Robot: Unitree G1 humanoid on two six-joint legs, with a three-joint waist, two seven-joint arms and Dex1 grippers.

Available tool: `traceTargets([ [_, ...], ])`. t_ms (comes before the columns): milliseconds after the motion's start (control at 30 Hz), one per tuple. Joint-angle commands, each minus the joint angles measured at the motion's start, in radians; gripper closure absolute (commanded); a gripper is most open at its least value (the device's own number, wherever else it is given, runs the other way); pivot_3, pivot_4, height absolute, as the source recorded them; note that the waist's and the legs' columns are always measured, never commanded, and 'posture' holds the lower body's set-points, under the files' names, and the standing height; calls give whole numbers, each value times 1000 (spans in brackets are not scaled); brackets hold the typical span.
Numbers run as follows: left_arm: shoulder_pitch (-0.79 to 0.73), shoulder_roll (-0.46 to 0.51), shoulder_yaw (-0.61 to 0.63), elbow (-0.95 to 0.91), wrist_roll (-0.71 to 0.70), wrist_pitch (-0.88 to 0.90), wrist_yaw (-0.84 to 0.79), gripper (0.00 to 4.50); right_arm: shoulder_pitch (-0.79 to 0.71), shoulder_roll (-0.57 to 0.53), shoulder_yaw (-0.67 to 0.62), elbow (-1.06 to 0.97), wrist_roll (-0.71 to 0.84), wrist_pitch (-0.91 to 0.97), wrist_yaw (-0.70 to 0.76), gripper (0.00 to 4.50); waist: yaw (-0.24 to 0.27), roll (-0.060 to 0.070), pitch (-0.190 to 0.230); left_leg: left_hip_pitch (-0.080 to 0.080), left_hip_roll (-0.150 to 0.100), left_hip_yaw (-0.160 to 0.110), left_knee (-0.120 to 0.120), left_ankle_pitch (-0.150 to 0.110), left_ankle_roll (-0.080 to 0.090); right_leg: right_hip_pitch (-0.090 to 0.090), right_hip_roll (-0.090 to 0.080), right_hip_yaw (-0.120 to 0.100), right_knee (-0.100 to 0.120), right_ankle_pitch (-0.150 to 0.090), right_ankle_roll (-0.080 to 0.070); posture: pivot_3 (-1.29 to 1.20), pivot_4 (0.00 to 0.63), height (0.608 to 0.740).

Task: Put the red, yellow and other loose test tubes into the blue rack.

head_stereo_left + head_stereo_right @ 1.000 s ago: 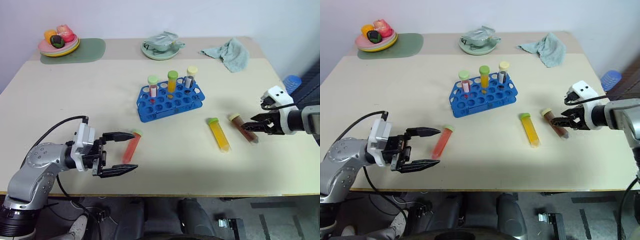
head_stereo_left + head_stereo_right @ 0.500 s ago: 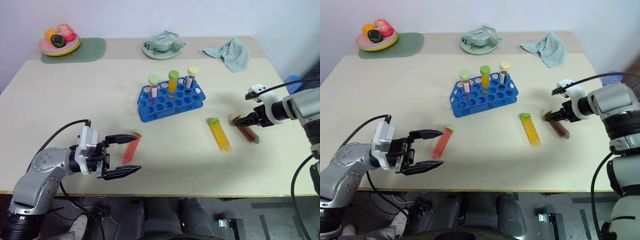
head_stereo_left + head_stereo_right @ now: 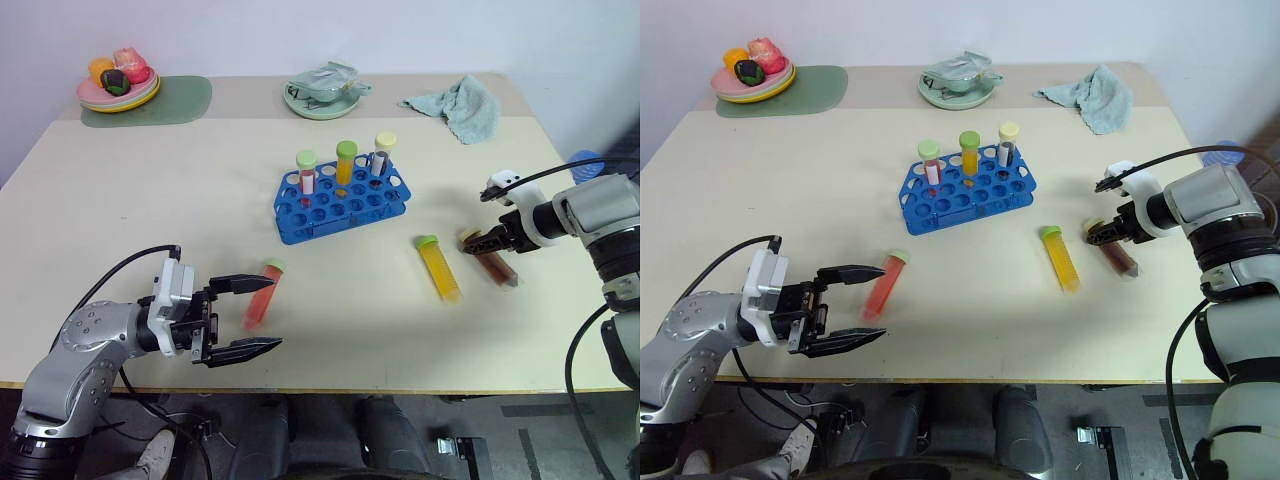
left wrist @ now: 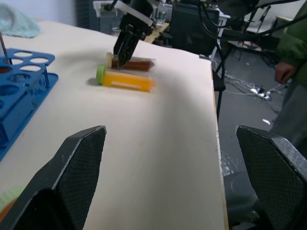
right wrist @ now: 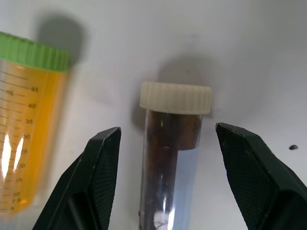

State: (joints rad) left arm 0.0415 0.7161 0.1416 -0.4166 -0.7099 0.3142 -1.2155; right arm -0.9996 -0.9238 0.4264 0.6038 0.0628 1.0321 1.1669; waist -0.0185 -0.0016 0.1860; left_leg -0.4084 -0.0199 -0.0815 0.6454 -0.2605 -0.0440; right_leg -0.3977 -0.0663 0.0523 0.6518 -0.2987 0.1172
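None of the three loose tubes was racked yet; all lay flat on the surface (image 3: 150, 220). The blue rack (image 3: 340, 205) held three upright tubes along its back row. Red tube (image 3: 262, 295) lay near the left claw (image 3: 243, 316), which stood wide open and empty. Yellow tube (image 3: 439, 268) lay beside the brown tube (image 5: 170, 158). Right claw (image 5: 167, 143) was open, straddling the brown tube just below its cream cap, not gripping. All three placements left

arms: silver-grey rounded metal housings | wrists: white blocks | cables: black, looped | left gripper (image 3: 252, 316) and right gripper (image 3: 478, 241): black tapered fingers, textured pads
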Motion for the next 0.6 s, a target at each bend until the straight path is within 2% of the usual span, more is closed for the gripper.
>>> traceTargets([
  [33,4,12,32,-31,-18,-10,-3,66,-3,-14,-9,4,-24,-13,13,1299,0,0,0,0,0,0,0,0,0,0,0,0,0,0,0,0,150,740],
  [100,7,13,33,-29,-18,-11,-5,66,-2,-13,-10,3,-32,-12,19,1299,0,0,0,0,0,0,0,0,0,0,0,0,0,0,0,0,150,740],
  [233,10,13,36,-29,-19,-11,-8,0,3,-11,-13,-3,-40,-8,29,2480,0,0,0,0,0,0,0,0,0,0,0,0,0,0,0,0,150,740],
  [300,16,14,38,-31,-20,-11,-10,0,9,-12,-13,-11,-43,-7,35,2480,0,0,0,0,0,0,0,0,0,0,0,0,0,0,0,0,150,740],
  [400,18,17,40,-31,-22,-10,-12,0,16,-8,-19,-14,-47,-8,38,3153,0,0,0,0,0,0,0,0,0,0,0,0,0,0,0,0,150,740],
  [600,16,20,39,-27,-23,-12,-14,0,24,-9,-40,-42,-38,6,39,3153,-1,0,0,0,0,0,0,0,0,0,0,0,1,0,0,0,150,740],
])
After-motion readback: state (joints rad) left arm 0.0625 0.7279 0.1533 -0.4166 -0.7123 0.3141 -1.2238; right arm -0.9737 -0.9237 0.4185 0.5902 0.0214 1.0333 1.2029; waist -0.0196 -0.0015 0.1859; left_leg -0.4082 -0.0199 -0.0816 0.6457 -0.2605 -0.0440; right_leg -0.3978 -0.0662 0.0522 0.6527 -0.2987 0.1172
